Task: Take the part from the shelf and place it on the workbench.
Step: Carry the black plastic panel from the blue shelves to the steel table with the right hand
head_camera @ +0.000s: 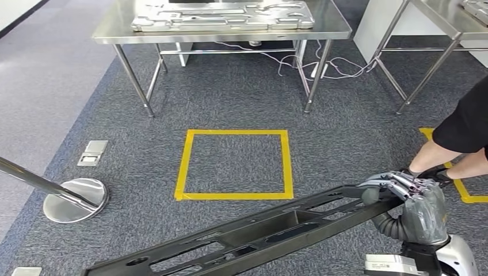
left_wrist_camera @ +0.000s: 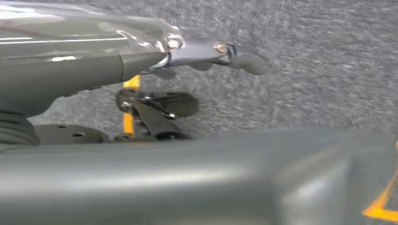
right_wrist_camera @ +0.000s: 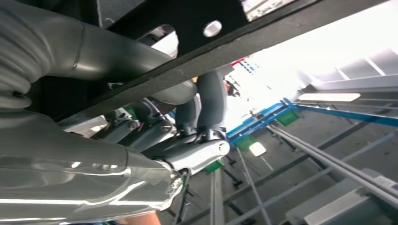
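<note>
The long black part (head_camera: 259, 230) hangs level above the grey carpet, looking stiff, awkward and apt to swing. The right hand (head_camera: 403, 190) has its fingers wrapped over one end; the left hand (left_wrist_camera: 141, 61) sits by the other, its grip unclear. Ahead stands the steel workbench (head_camera: 109, 31).

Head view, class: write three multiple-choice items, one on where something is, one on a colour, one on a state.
1. Where is the tape square?
A. on the carpet before the table
B. on the table
C. on the part

2. What colour is the tape?
A. blue
B. yellow
C. white

3. How is the right robot hand?
A. open
B. gripping the part
C. resting on the table

Answers: 1 A, it lies on the carpet; 2 B, plainly yellow; 3 B, its fingers curl over the dark part's end.
</note>
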Robot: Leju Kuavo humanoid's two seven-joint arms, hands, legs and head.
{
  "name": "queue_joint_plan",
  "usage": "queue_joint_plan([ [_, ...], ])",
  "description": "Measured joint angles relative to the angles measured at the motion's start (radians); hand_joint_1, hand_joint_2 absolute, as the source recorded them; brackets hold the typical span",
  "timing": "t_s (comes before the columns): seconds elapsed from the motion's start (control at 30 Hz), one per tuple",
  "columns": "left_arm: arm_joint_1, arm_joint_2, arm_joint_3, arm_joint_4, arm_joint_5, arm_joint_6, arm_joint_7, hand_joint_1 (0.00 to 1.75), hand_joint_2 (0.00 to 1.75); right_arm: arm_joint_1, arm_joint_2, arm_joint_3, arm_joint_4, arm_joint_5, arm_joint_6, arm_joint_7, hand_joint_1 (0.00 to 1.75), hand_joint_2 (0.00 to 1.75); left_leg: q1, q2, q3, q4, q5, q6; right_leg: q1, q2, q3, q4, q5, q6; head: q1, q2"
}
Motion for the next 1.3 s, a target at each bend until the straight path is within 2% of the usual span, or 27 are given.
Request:
queue_joint_plan([
  [0.1,0.002,-0.002,0.000,0.000,0.001,0.000,0.000,0.00,1.75,-0.001,0.000,0.002,0.000,0.000,0.000,0.000,1.75,1.75,-0.001,0.000,0.003,-0.011,-0.010,-0.005,0.001,0.001,0.002,-0.004,-0.001,0.001,0.000,0.000],
  [0.3,0.000,-0.002,0.001,0.000,0.002,0.000,0.000,0.00,1.75,-0.003,0.000,0.004,0.000,0.000,0.000,0.000,1.75,1.75,-0.003,0.000,0.006,-0.010,-0.015,0.007,0.000,0.002,0.012,-0.020,0.003,0.009,0.001,0.000],
  [0.6,0.000,-0.001,0.001,0.000,0.002,0.000,0.000,0.00,1.75,-0.005,0.000,0.006,0.000,0.000,0.000,0.000,1.75,1.75,-0.005,0.000,0.007,-0.009,-0.017,0.009,-0.001,0.002,0.012,-0.022,0.004,0.015,0.001,0.000],
  [0.67,0.000,0.000,0.002,0.000,0.003,0.000,-0.001,0.00,1.75,-0.007,0.000,0.006,0.000,0.000,0.000,0.000,1.75,1.75,-0.009,0.000,0.007,-0.008,-0.018,0.018,-0.004,0.001,0.013,-0.028,0.008,0.023,0.000,0.000],
  [0.73,-0.001,0.001,0.002,0.000,0.003,0.000,-0.001,0.00,1.75,-0.008,0.000,0.006,-0.001,0.000,-0.001,0.000,1.75,1.75,-0.010,0.002,0.022,-0.032,-0.008,0.036,-0.007,0.000,0.021,-0.036,0.010,0.032,0.000,0.000],
  [0.77,-0.002,0.000,0.002,0.000,0.003,-0.001,-0.002,0.00,1.75,-0.009,0.000,0.006,-0.001,0.000,-0.001,0.000,1.75,1.75,-0.009,0.004,0.033,-0.050,0.000,0.044,-0.005,0.001,0.019,-0.027,0.002,0.032,0.001,0.000],
  [0.8,-0.003,0.000,0.002,0.000,0.003,-0.001,-0.002,0.00,1.75,-0.009,0.000,0.006,-0.001,0.000,-0.001,0.000,1.75,1.75,-0.007,0.006,0.043,-0.065,0.007,0.050,-0.003,0.003,0.007,0.002,-0.016,0.030,0.001,0.000],
  [0.87,-0.004,0.000,0.002,0.000,0.004,-0.002,-0.003,0.00,1.75,-0.010,0.000,0.006,0.001,0.000,-0.001,0.000,1.75,1.75,-0.006,0.008,0.050,-0.075,0.009,0.055,-0.002,0.006,-0.055,0.118,-0.073,0.027,0.001,0.000],
  [0.9,-0.004,0.000,0.002,0.000,0.005,-0.002,-0.002,0.00,1.75,-0.009,0.000,0.007,0.001,0.000,-0.001,0.000,1.75,1.75,-0.006,0.008,0.051,-0.075,0.008,0.055,-0.002,0.006,-0.092,0.180,-0.093,0.028,0.001,0.000],
  [0.93,-0.003,0.000,0.002,0.000,0.005,-0.002,-0.002,0.00,1.75,-0.008,0.000,0.008,0.002,0.000,-0.001,0.000,1.75,1.75,-0.006,0.008,0.052,-0.075,0.005,0.053,-0.003,0.006,-0.117,0.219,-0.096,0.031,0.001,0.000],
  [0.97,-0.002,0.000,0.002,0.000,0.004,-0.002,-0.002,0.00,1.75,-0.007,0.000,0.009,0.003,0.000,-0.001,0.000,1.75,1.75,-0.004,0.007,0.055,-0.073,0.002,0.049,-0.005,0.006,-0.125,0.222,-0.078,0.036,0.001,0.000],
  [1.0,-0.001,0.000,0.002,0.000,0.004,-0.002,-0.002,0.00,1.75,-0.008,0.000,0.009,0.003,0.000,-0.001,0.000,1.75,1.75,0.000,0.006,0.058,-0.069,-0.004,0.042,-0.008,0.005,-0.113,0.184,-0.042,0.042,0.001,0.000],
  [1.03,-0.001,0.000,0.002,0.000,0.003,-0.002,-0.002,0.00,1.75,-0.008,0.000,0.010,0.003,0.000,-0.001,0.000,1.75,1.75,0.004,0.005,0.061,-0.061,-0.012,0.032,-0.012,0.005,-0.087,0.121,-0.002,0.049,0.001,0.000],
  [1.07,-0.001,0.001,0.003,0.000,0.003,-0.002,-0.002,0.00,1.75,-0.009,0.000,0.011,0.004,0.000,-0.001,0.000,1.75,1.75,0.006,0.004,0.061,-0.049,-0.023,0.021,-0.013,0.006,-0.063,0.065,0.024,0.054,0.002,0.000],
  [1.1,-0.002,0.002,0.003,0.000,0.003,-0.002,-0.002,0.00,1.75,-0.009,0.000,0.011,0.005,0.000,-0.001,0.001,1.75,1.75,0.006,0.002,0.059,-0.037,-0.033,0.011,-0.014,0.008,-0.047,0.028,0.036,0.050,0.003,0.000],
  [1.13,-0.002,0.004,0.003,0.000,0.003,-0.002,-0.002,0.00,1.75,-0.008,0.001,0.011,0.006,0.000,-0.001,0.001,1.75,1.75,0.004,0.001,0.056,-0.027,-0.041,0.004,-0.014,0.010,-0.041,0.013,0.034,0.043,0.004,0.000],
  [1.2,-0.003,0.004,0.004,0.001,0.003,-0.002,-0.002,0.00,1.75,-0.005,0.001,0.012,0.008,0.000,-0.001,0.001,1.75,1.75,0.003,0.000,0.054,-0.021,-0.047,-0.001,-0.013,0.014,-0.043,0.020,0.022,0.021,0.004,0.000],
  [1.27,-0.004,0.004,0.004,0.001,0.003,-0.002,-0.002,0.00,1.75,-0.005,0.001,0.012,0.008,0.000,-0.001,0.001,1.75,1.75,0.005,0.001,0.051,-0.005,-0.059,-0.007,-0.013,0.011,-0.040,0.021,0.017,0.010,0.004,0.000],
  [1.3,-0.005,0.004,0.004,0.001,0.003,-0.002,-0.002,0.00,1.75,-0.006,0.001,0.012,0.007,0.000,-0.001,0.000,1.75,1.75,0.006,0.001,0.035,0.026,-0.076,-0.011,-0.014,0.010,-0.037,0.021,0.015,0.005,0.004,0.000],
])
